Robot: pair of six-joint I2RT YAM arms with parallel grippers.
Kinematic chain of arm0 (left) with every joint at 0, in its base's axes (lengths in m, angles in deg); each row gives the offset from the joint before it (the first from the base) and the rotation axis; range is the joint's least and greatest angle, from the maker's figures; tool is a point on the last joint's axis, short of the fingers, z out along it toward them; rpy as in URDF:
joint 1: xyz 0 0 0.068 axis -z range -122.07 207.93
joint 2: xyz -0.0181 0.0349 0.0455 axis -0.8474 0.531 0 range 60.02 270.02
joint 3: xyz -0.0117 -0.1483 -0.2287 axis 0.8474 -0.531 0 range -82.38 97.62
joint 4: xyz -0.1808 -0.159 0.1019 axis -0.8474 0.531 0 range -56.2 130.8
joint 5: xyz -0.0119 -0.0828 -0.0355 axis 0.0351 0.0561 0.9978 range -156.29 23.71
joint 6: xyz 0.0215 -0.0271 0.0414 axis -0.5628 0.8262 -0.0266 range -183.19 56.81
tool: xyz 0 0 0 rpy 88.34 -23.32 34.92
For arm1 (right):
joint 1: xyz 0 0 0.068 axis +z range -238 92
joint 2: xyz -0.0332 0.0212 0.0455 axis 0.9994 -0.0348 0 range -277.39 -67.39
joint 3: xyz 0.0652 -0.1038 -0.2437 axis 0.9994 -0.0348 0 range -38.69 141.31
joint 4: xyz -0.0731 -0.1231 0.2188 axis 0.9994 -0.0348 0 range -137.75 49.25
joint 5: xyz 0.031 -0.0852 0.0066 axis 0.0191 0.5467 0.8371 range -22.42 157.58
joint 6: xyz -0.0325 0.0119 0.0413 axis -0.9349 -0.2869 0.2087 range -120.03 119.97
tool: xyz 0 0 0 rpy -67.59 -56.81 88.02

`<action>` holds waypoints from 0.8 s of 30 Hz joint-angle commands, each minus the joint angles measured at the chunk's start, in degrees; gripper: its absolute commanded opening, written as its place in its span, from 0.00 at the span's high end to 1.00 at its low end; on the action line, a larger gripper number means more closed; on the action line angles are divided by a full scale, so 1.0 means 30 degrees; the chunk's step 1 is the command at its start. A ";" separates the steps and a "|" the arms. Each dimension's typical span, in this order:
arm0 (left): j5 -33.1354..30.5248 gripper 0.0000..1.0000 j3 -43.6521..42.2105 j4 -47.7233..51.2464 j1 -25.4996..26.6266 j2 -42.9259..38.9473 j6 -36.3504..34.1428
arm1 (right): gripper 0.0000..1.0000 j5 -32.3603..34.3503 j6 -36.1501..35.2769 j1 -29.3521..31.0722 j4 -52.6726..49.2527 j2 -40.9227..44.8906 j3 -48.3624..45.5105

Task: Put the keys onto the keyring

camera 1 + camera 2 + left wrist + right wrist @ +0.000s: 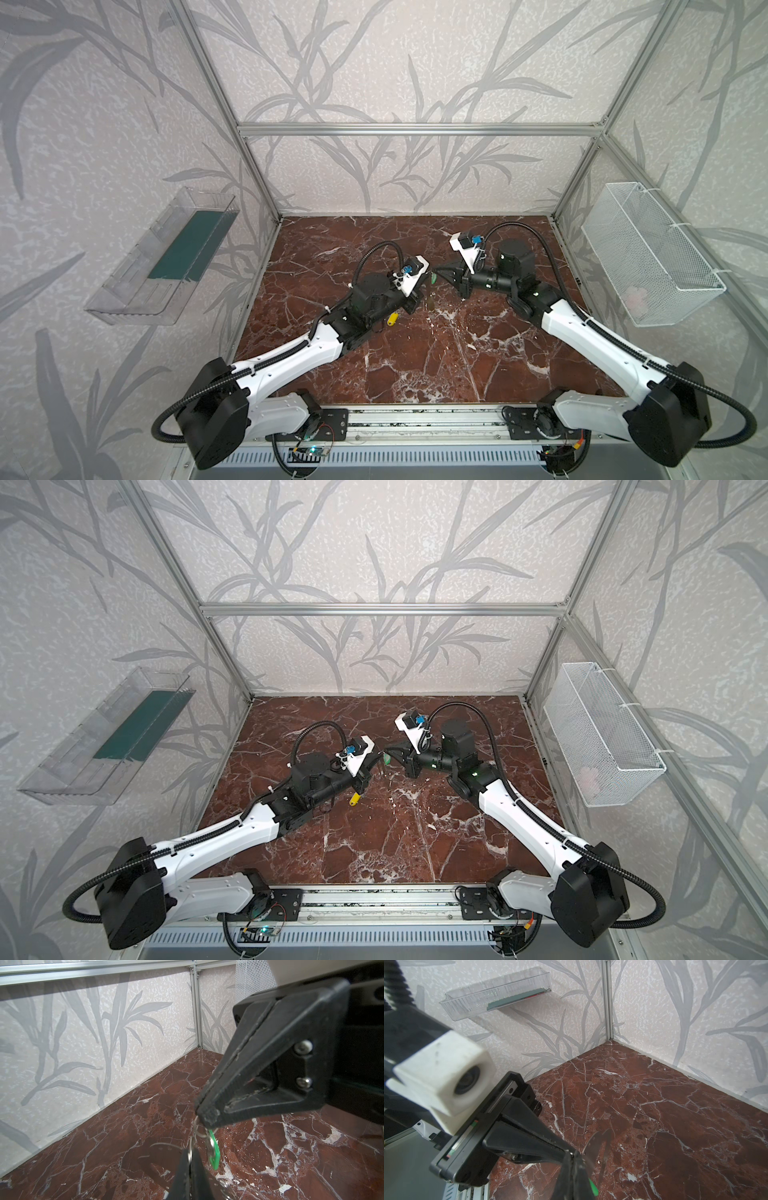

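keys | green oblong plastic key tag hangs long axis down from right gripper, which we see pinching its wire loop | thin metal keyring just beside it, seemingly nipped in left gripper | yellow plastic key tag on red marble table, nearer the left arm

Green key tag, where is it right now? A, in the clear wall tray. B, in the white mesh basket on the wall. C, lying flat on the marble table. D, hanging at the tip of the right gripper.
D: in the left wrist view the green key tag hangs just under the shut tip of the right gripper.
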 commanded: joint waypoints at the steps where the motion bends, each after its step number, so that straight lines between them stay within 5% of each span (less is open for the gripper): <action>1: -0.0370 1.00 -0.0210 -0.1273 0.0123 -0.0664 -0.0302 | 1.00 0.0008 0.0130 -0.0041 0.0219 -0.0111 0.0678; 24: 0.0537 1.00 -0.0229 -0.1339 0.0248 -0.0753 -0.0491 | 1.00 0.0534 0.0681 -0.0023 0.0644 -0.0521 0.0926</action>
